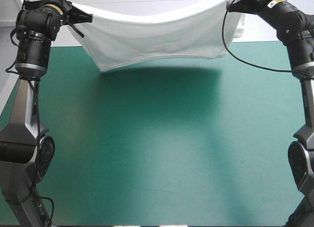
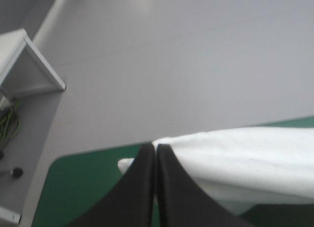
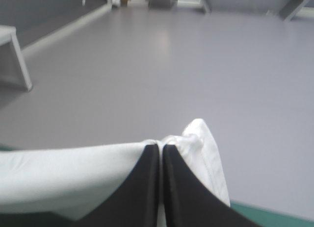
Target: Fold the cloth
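the left pincer (image 2: 156, 147) and the right pincer (image 3: 161, 147) each pinch the white t-shirt (image 1: 157, 40), hanging stretched above the tabletop's (image 1: 147, 153) far edge.

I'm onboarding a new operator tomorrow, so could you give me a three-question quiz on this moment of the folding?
1. True or false: the T-shirt lies spread flat on the table.
2. The left pincer is: A) open, B) shut on the T-shirt, C) out of view.
3. Fill in: the right pincer holds the T-shirt's other end, and the cloth hangs near the table's ____ edge.
Key: 1 false, it hangs in the air between both pincers; 2 B; 3 far.
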`<state>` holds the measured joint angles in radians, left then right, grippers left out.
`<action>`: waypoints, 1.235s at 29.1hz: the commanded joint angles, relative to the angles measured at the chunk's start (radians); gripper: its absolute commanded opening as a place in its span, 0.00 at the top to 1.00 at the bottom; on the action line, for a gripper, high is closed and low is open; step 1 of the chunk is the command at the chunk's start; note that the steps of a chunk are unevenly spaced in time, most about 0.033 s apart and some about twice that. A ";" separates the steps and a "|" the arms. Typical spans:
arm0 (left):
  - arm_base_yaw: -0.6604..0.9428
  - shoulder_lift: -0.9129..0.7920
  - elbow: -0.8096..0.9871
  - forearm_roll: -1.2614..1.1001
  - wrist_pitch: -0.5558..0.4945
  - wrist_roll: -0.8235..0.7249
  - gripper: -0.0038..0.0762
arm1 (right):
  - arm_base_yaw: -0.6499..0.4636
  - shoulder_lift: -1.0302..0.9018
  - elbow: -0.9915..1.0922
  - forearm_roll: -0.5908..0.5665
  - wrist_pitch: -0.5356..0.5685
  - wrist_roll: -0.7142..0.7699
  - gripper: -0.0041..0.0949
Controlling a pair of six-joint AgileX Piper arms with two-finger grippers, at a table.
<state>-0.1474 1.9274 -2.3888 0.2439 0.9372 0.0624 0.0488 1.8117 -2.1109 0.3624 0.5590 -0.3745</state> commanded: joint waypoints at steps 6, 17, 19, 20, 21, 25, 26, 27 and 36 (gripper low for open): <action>-0.003 0.099 -0.013 -0.043 0.355 0.036 0.96 | -0.007 0.088 -0.014 -0.183 0.459 0.184 0.98; -0.003 -0.147 0.693 -0.208 0.307 0.045 0.96 | -0.007 -0.084 0.429 -0.198 0.621 0.178 0.98; -0.003 -0.236 0.822 -0.213 0.264 0.024 0.96 | -0.007 -0.137 0.504 -0.198 0.635 0.180 0.98; -0.003 -0.273 0.878 -0.215 0.259 0.007 0.96 | -0.007 -0.167 0.544 -0.198 0.651 0.180 0.98; -0.003 -0.319 0.928 -0.217 0.259 -0.005 0.96 | -0.007 -0.193 0.576 -0.198 0.673 0.180 0.98; -0.003 -0.469 1.063 -0.219 0.334 -0.018 0.96 | -0.005 -0.288 0.738 -0.196 0.688 0.191 0.98; -0.003 -0.501 1.084 -0.219 0.354 -0.018 0.96 | -0.005 -0.310 0.777 -0.196 0.688 0.191 0.98; -0.003 -0.534 1.112 -0.214 0.352 -0.018 0.96 | -0.005 -0.330 0.817 -0.193 0.688 0.191 0.98; -0.003 -0.676 1.393 -0.227 0.352 0.020 0.96 | -0.005 -0.413 1.116 -0.144 0.688 0.144 0.98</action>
<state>-0.1474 1.2892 -1.0416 0.0223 1.2247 0.0724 0.0488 1.4390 -1.0300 0.2086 1.2196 -0.2069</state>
